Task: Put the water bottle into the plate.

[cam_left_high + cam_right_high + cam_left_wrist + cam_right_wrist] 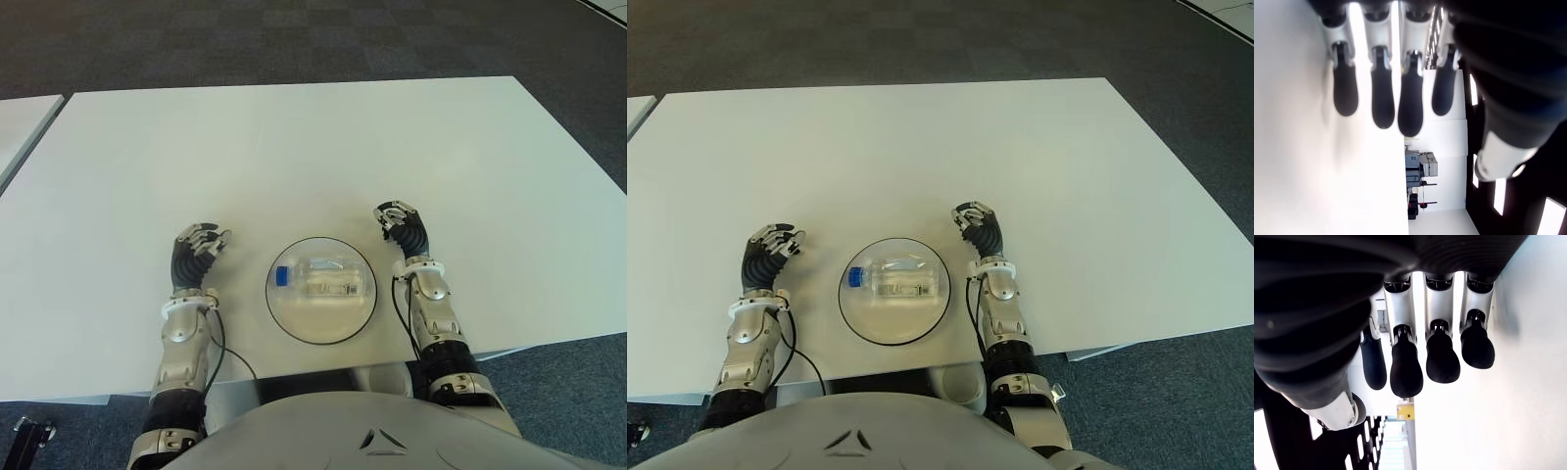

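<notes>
Clear plastic water bottle [320,277] lies on its side in the plate [294,323], blue cap toward the robot's left.
Round-bodied, it could roll toward the rim if the white table [294,147] is jolted. Left hand [194,253] and right hand [404,228] flank the plate, apart from it, fingers loosely curled, holding nothing.

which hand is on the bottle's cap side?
The left hand. The water bottle lies on its side in the plate, blue cap pointing that way; the right hand is beyond its base. Both hold nothing.
</notes>
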`<control>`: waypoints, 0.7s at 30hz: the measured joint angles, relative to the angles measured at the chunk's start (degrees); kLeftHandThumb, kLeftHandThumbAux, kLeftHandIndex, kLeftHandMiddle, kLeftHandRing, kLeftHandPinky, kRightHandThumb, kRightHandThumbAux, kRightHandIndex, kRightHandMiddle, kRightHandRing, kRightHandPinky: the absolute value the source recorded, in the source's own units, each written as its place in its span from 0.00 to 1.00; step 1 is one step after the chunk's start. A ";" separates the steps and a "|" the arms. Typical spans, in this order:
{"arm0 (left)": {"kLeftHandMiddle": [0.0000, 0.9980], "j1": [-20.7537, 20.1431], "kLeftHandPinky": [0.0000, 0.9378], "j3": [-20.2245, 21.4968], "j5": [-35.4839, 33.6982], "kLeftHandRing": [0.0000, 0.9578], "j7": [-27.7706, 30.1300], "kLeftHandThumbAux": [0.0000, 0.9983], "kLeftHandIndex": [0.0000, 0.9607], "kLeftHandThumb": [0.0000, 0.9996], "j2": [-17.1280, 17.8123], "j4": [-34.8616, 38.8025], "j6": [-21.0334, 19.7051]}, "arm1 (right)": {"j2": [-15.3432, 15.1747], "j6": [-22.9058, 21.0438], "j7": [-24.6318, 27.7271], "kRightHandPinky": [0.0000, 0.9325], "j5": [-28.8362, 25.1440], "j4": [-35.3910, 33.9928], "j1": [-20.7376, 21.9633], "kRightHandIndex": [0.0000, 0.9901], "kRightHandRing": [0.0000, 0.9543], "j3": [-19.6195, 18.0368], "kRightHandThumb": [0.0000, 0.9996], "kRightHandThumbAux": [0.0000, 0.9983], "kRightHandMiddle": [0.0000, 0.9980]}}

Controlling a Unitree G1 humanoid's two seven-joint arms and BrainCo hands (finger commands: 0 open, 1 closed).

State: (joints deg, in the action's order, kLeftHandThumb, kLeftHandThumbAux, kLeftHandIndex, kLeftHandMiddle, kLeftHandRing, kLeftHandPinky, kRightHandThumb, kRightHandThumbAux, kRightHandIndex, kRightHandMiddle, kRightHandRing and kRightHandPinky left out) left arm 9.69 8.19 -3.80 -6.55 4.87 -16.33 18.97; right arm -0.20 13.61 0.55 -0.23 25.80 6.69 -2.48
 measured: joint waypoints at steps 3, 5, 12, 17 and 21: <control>0.56 -0.39 0.54 -0.01 0.06 0.55 0.00 0.71 0.45 0.71 -0.02 -0.44 0.12 | -0.01 0.00 0.01 0.81 0.00 0.00 0.01 0.44 0.79 0.01 0.70 0.73 0.77; 0.56 -0.65 0.54 -0.03 0.10 0.55 0.00 0.71 0.45 0.71 -0.03 -0.72 0.23 | -0.02 0.00 0.02 0.80 -0.01 0.00 0.01 0.44 0.79 0.02 0.70 0.73 0.77; 0.56 -1.55 0.54 -0.10 0.44 0.55 0.00 0.71 0.45 0.71 -0.22 -1.81 0.78 | -0.02 0.01 0.32 0.80 -0.06 0.02 0.01 0.44 0.80 -0.01 0.70 0.73 0.78; 0.56 -1.78 0.54 -0.05 0.16 0.54 0.33 0.71 0.45 0.71 -0.60 -2.10 0.89 | -0.06 0.02 0.32 0.80 -0.03 0.14 0.02 0.44 0.80 -0.01 0.70 0.73 0.78; 0.56 -1.92 0.55 0.00 -0.25 0.55 0.98 0.71 0.45 0.71 -1.00 -2.47 1.28 | -0.13 0.02 0.30 0.79 -0.01 0.23 0.03 0.44 0.79 -0.02 0.70 0.73 0.77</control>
State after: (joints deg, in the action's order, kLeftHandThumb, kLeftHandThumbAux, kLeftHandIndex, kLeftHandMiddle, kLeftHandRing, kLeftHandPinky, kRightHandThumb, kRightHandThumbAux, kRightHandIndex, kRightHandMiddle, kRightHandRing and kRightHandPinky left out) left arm 7.77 8.20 -4.06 -5.57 3.87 -18.80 20.25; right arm -0.33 13.62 0.85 -0.24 26.03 6.72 -2.50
